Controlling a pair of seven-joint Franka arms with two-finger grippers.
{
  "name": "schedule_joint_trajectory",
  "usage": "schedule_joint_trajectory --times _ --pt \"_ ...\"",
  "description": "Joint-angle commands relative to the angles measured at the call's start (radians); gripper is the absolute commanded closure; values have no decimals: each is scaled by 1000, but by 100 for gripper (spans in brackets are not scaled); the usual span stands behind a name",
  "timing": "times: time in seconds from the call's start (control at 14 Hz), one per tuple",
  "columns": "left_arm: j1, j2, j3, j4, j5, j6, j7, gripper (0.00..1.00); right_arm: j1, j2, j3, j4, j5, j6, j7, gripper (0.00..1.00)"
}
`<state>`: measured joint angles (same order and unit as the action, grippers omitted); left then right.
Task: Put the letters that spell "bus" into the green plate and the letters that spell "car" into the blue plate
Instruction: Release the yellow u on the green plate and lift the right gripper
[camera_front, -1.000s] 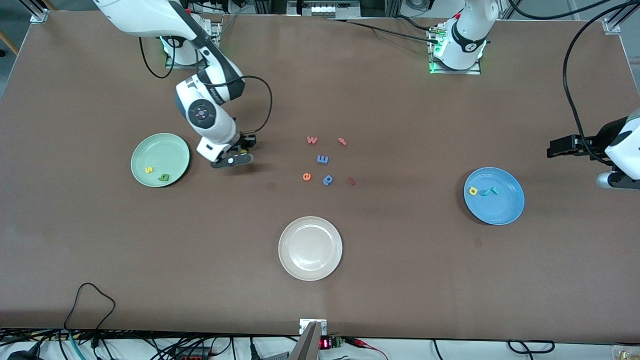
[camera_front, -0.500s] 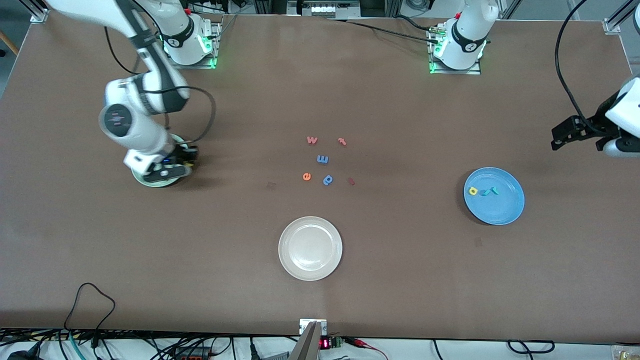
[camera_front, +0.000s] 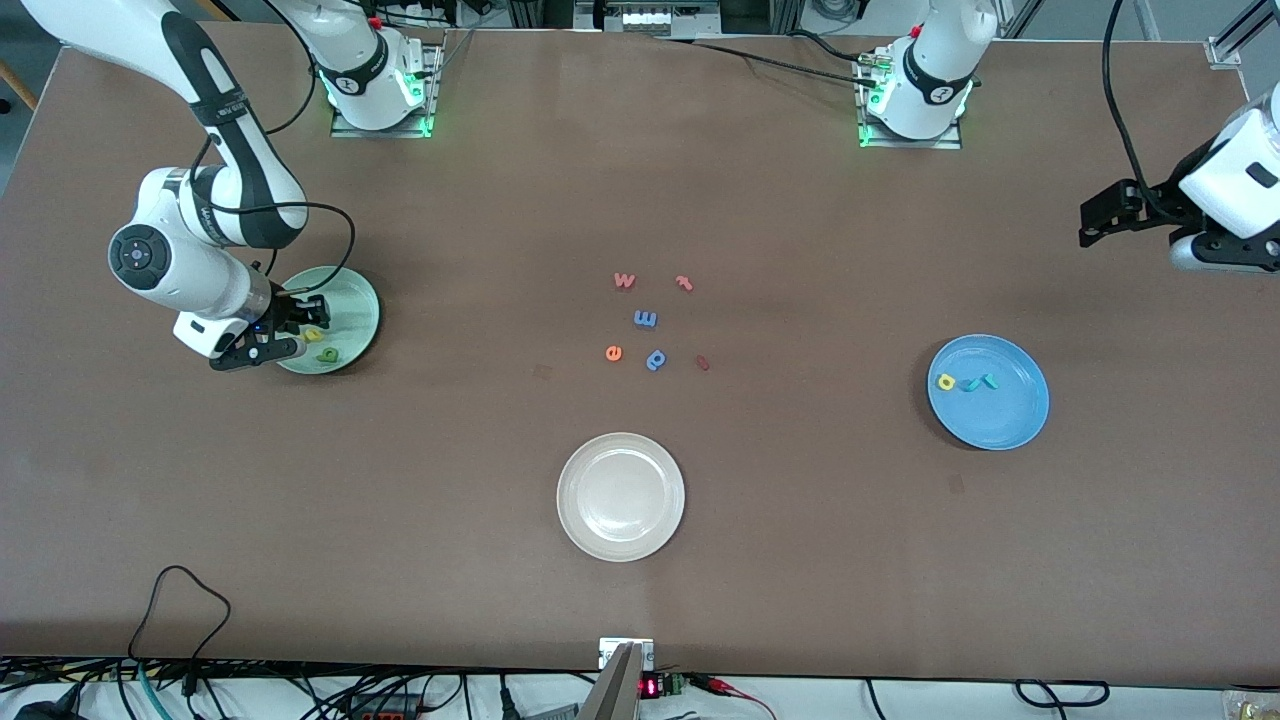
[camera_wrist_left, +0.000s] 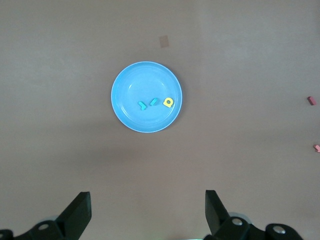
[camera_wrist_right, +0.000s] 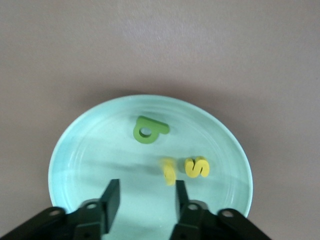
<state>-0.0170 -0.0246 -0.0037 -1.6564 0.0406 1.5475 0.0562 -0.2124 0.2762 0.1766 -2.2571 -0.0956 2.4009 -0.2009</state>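
green plate (camera_front: 352, 296): round, pale mint, toward the right arm's end of the table
b (camera_wrist_right: 149, 130): green, flat in it
s (camera_wrist_right: 196, 167): yellow, flat
u (camera_wrist_right: 168, 171): yellow, blurred, beside s
blue plate (camera_front: 1010, 420): toward the left arm's end
a (camera_front: 946, 381), c (camera_front: 968, 384), r (camera_front: 987, 380): yellow, teal, teal, in a row inside

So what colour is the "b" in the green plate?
Green, darker than the pale mint plate; the "b" shows best in the right wrist view.
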Motion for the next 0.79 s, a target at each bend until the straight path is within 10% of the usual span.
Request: schedule_joint_trajectory --times 0.0,0.71 --pt "-4 5 -16 27 -19 -20 -6 0 1 -60 6 75 13 -114 3 0" --pt "-3 20 -15 26 -51 25 8 0 94 -167 -29 683 37 -822 6 0"
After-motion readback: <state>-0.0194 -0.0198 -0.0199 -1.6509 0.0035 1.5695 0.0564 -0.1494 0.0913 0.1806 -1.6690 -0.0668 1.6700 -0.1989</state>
